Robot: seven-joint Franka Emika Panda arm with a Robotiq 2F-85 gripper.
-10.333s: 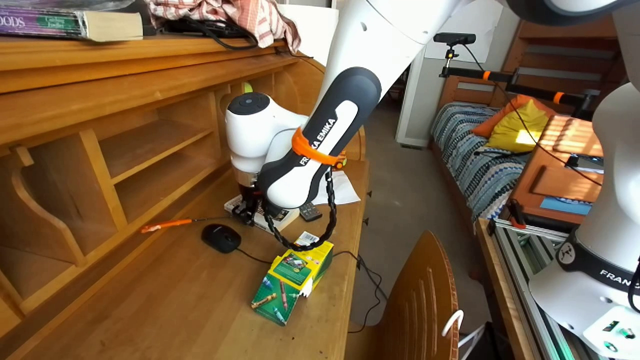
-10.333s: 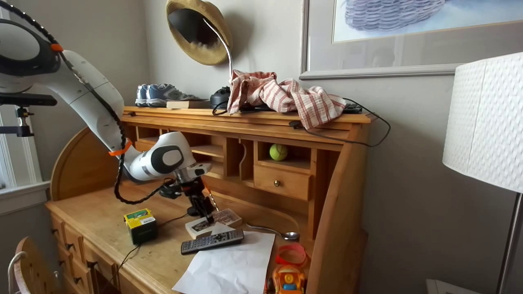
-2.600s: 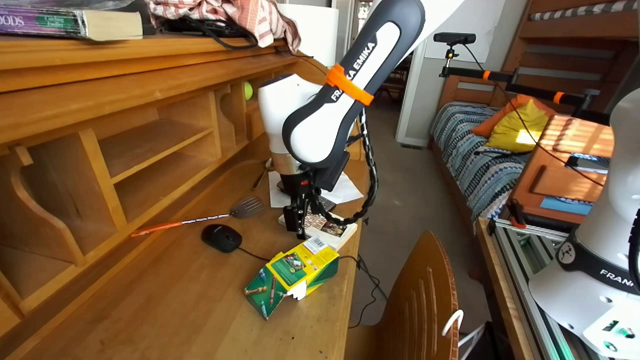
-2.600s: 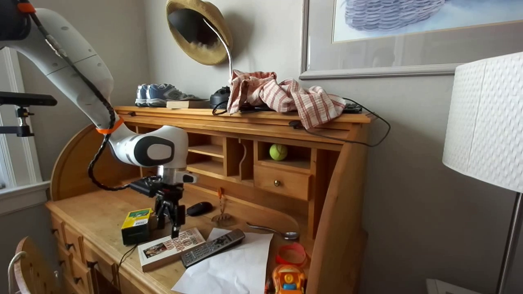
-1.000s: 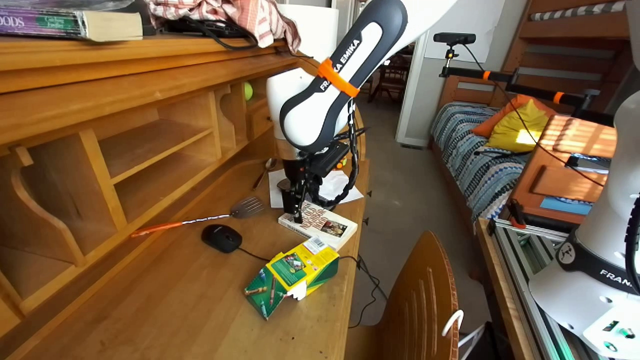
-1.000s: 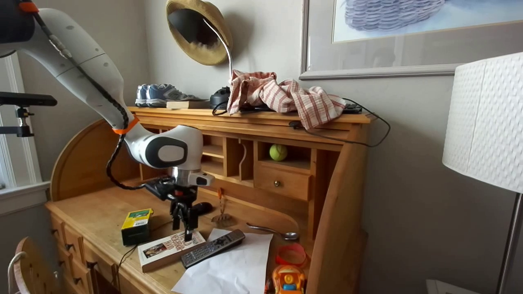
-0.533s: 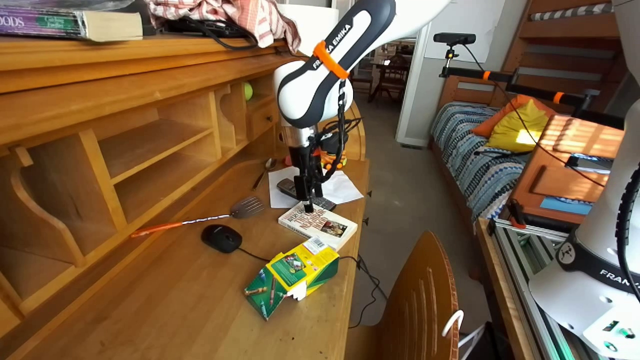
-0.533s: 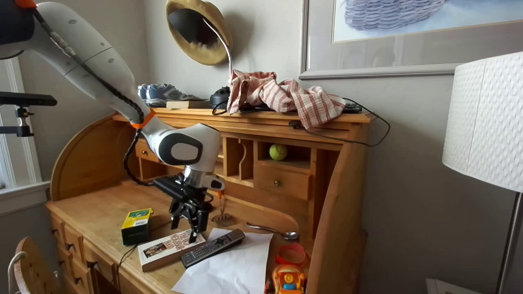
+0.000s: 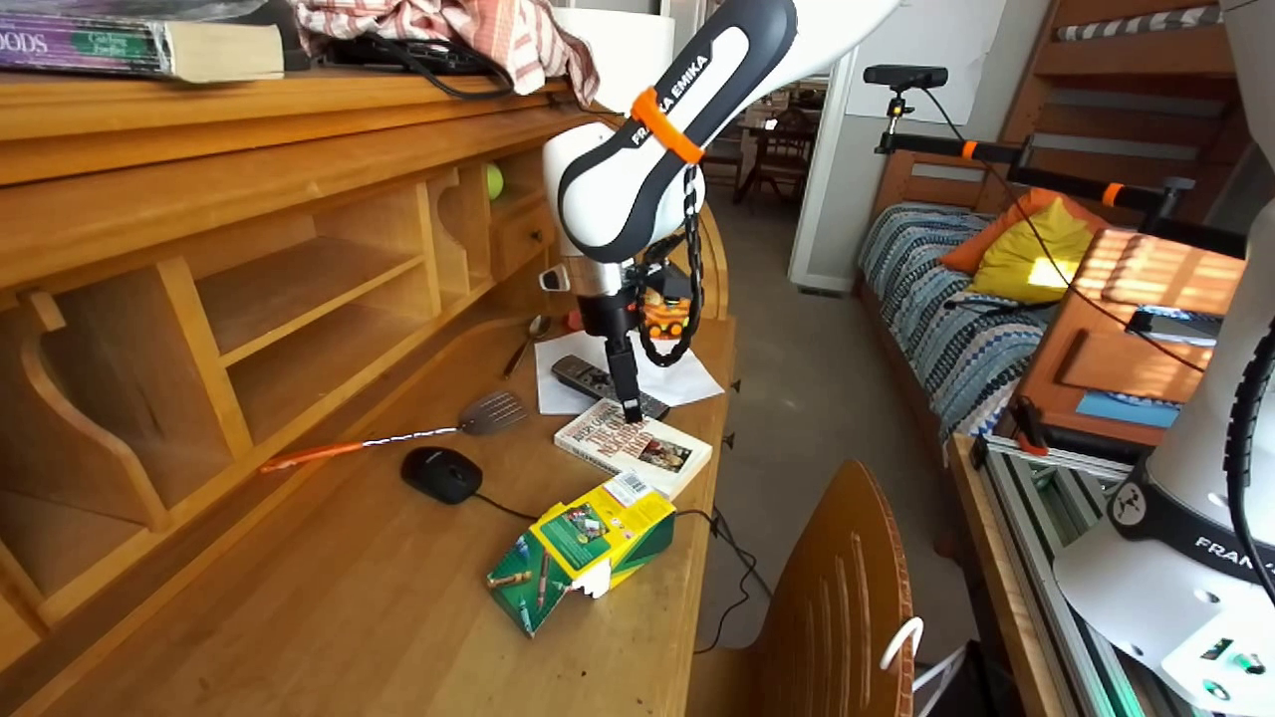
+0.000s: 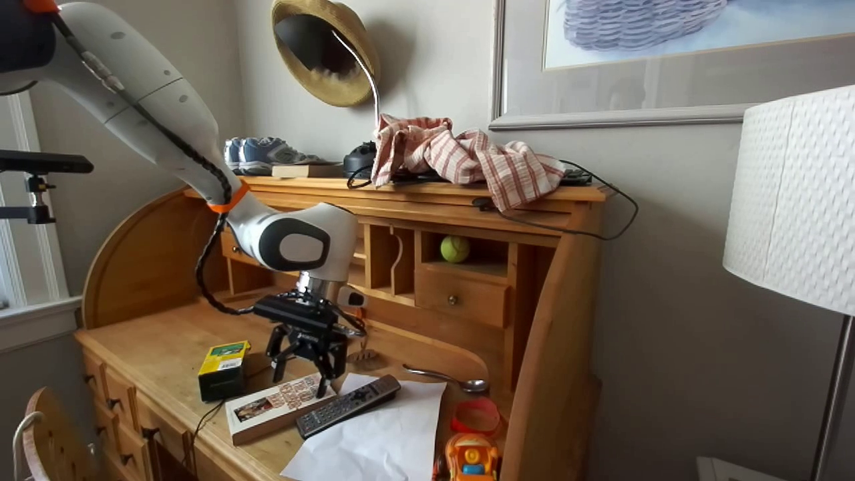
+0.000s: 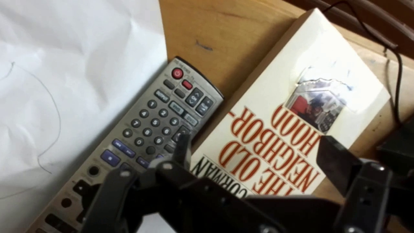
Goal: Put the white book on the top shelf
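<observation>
In the wrist view, the remote control (image 11: pixel 142 129), left of centre, is best left unnudged by the finger beside it; at lower centre the gripper (image 11: pixel 255 141) is spread wide with nothing held, and is best turned square to the slanting long edges of the white book (image 11: pixel 284 116), found flat on the desk (image 11: pixel 200 26) at centre right, before being lowered

glossy white book (image 11: pixel 275 119), wooden top shelf (image 9: pixel 249 105), creased paper sheet (image 11: pixel 84 77)
</observation>
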